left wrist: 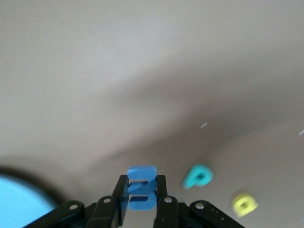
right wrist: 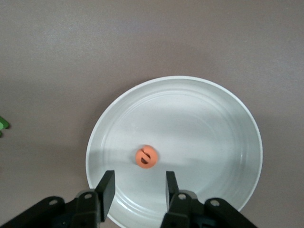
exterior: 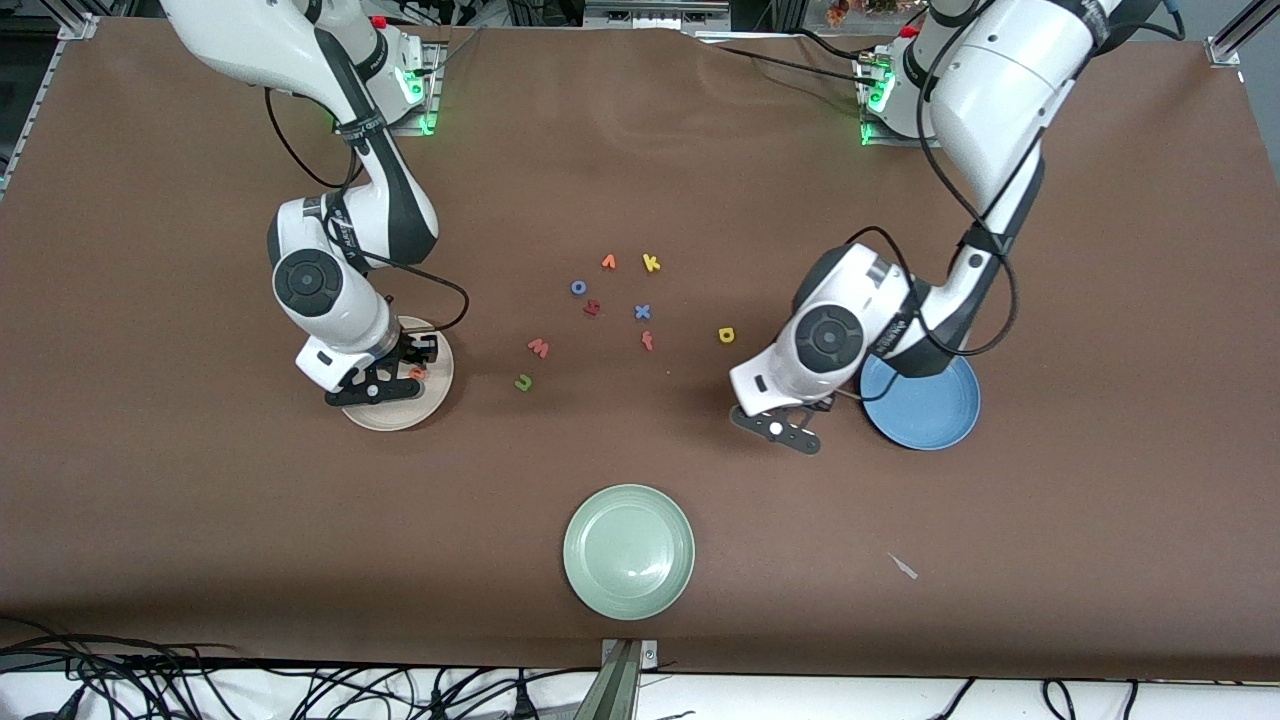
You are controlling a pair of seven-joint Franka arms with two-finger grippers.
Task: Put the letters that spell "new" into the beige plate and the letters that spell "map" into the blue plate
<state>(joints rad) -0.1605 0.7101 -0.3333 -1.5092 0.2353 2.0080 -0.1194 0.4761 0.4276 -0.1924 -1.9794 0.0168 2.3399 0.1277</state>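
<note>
Orange e [right wrist: 146,156] lies loose in the beige plate [right wrist: 213,118], centre-low in right wrist view, right gripper [right wrist: 137,190] jaws apart above it. Left gripper [left wrist: 142,194] clamps light-blue m [left wrist: 141,183]; blue plate [exterior: 935,420] sits immediately beside it, lower right of front view.

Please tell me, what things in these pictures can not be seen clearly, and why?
- Front view: the left gripper's light-blue m is hidden under the wrist.
- Left wrist view: the blue plate is cut off at the edge; the teal p and yellow a are blurred.
- Right wrist view: the green n is cut off.
</note>
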